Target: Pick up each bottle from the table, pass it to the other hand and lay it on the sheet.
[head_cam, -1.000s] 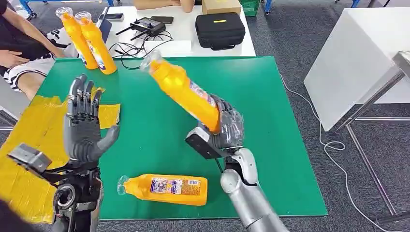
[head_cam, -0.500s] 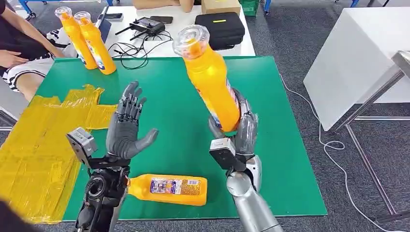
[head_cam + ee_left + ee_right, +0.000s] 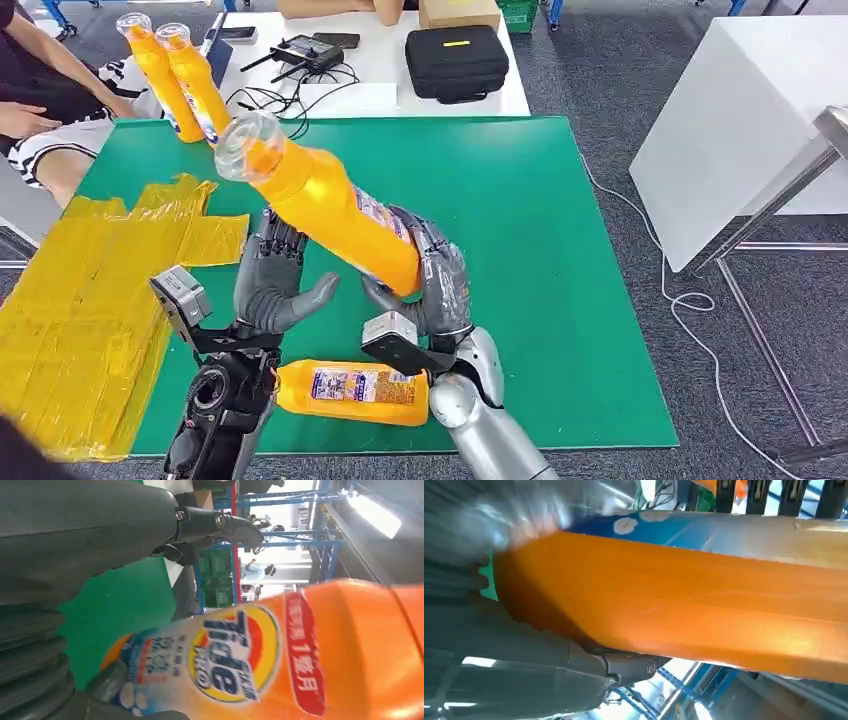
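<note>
Right robot hand grips orange bottle.

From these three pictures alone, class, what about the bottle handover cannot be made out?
- Head view: whether the left hand touches the raised bottle; the bottle covers its fingertips.
- Head view: the neck of the lying bottle, hidden behind the left forearm.
- Right wrist view: the right hand and bottle are motion-blurred, so the grip is unclear.
- Left wrist view: the bottle's cap end, cut off by the picture's edge.

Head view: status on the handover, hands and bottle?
Right hand grips the raised bottle by its base, cap tilted toward the left. Left hand open beside it, fingers not closed on it. Second bottle lying on the green mat below.
</note>
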Robot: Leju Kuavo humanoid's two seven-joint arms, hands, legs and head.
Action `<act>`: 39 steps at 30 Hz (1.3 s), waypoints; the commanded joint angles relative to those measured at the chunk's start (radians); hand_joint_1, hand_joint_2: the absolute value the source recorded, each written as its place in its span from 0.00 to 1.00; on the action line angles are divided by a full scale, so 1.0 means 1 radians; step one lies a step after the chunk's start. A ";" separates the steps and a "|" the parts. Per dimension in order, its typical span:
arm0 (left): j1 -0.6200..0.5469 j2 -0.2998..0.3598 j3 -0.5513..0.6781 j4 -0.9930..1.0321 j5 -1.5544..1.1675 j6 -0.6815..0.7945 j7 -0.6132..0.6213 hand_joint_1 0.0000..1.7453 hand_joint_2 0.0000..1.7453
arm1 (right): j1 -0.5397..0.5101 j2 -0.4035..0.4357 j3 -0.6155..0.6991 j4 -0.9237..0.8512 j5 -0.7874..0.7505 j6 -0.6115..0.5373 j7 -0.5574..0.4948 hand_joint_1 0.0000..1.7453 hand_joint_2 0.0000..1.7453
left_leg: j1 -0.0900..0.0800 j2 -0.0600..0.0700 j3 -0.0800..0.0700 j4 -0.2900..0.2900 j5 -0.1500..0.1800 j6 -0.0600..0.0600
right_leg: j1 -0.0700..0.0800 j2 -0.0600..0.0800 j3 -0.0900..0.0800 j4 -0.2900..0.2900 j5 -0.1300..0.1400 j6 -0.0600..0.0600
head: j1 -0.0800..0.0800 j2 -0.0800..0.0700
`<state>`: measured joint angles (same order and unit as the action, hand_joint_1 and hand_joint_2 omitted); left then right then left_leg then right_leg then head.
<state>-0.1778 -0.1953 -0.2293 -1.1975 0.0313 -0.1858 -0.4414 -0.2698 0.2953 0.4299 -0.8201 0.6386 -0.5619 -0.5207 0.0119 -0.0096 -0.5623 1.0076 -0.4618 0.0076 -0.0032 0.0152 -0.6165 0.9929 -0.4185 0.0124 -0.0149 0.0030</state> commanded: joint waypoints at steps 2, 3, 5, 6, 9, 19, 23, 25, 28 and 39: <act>-0.035 0.045 -0.024 0.025 0.021 0.001 0.002 0.00 1.00 | -0.104 0.018 0.115 0.231 0.076 0.103 0.115 1.00 1.00 | 0.000 0.003 0.004 -0.002 -0.001 0.000 | 0.000 0.001 0.004 -0.002 0.000 0.000 | 0.000 0.000; -0.039 0.045 -0.023 0.026 0.024 -0.001 0.002 0.00 1.00 | -0.108 0.025 0.125 0.255 0.085 0.117 0.119 1.00 1.00 | 0.000 0.003 0.004 -0.001 -0.001 0.000 | 0.000 0.001 0.003 -0.001 0.000 0.000 | 0.000 0.000; -0.045 0.045 -0.025 0.031 0.026 -0.004 0.003 0.00 1.00 | -0.117 0.038 0.151 0.306 0.117 0.132 0.134 1.00 1.00 | 0.000 0.002 0.003 -0.001 -0.001 0.000 | 0.000 0.000 0.002 -0.001 0.000 0.000 | 0.000 0.000; -0.046 0.044 -0.025 0.032 0.027 -0.005 0.003 0.00 1.00 | -0.118 0.041 0.157 0.315 0.124 0.135 0.139 1.00 1.00 | 0.001 0.002 0.005 -0.002 -0.001 0.000 | 0.001 -0.001 0.005 -0.002 -0.001 0.000 | 0.000 0.000; -0.051 0.039 -0.026 0.034 0.032 -0.011 0.009 0.00 1.00 | -0.115 0.053 0.182 0.349 0.143 0.163 0.147 1.00 1.00 | 0.001 0.001 0.004 -0.001 -0.001 0.000 | 0.001 -0.001 0.003 -0.002 -0.001 0.000 | 0.000 0.000; -0.056 0.035 -0.021 0.033 0.041 -0.015 0.015 0.00 1.00 | -0.112 0.054 0.215 0.354 0.159 0.184 0.167 1.00 1.00 | 0.001 -0.001 0.006 -0.002 -0.001 0.000 | 0.001 -0.003 0.005 -0.002 -0.002 0.000 | 0.000 0.000; -0.049 0.034 -0.010 0.025 0.045 -0.017 0.019 0.00 1.00 | -0.112 0.048 0.205 0.343 0.145 0.198 0.160 1.00 1.00 | 0.001 -0.001 0.004 -0.002 -0.001 0.000 | 0.001 -0.003 0.004 -0.002 -0.002 0.000 | 0.000 0.000; -0.045 0.030 -0.005 0.026 0.045 -0.015 0.019 0.05 1.00 | -0.108 0.043 0.196 0.329 0.140 0.197 0.154 1.00 1.00 | 0.001 -0.001 0.005 -0.002 -0.001 0.000 | 0.001 -0.003 0.004 -0.002 -0.002 0.000 | 0.000 0.000; -0.031 0.029 0.003 0.037 0.054 -0.031 0.013 1.00 1.00 | -0.089 0.041 0.172 0.305 0.109 0.225 0.135 1.00 1.00 | 0.000 -0.001 0.003 -0.002 -0.001 0.000 | 0.001 -0.003 0.003 -0.002 -0.001 0.000 | 0.000 0.000; -0.032 0.037 0.018 0.059 0.047 -0.021 -0.009 1.00 1.00 | -0.045 -0.059 0.097 0.032 -0.018 0.236 0.082 1.00 1.00 | 0.000 -0.001 0.002 -0.001 -0.001 0.000 | 0.000 -0.003 0.001 -0.002 -0.001 0.001 | 0.000 0.000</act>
<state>-0.1709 -0.1747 -0.1873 -1.1856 0.0832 -0.2090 -0.4505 -0.3514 0.3334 0.5390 -0.6001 0.6592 -0.3578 -0.4318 0.0117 -0.0084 -0.5639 1.0077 -0.4618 0.0076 -0.0033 0.0158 -0.6196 0.9929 -0.4185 0.0124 -0.0149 0.0031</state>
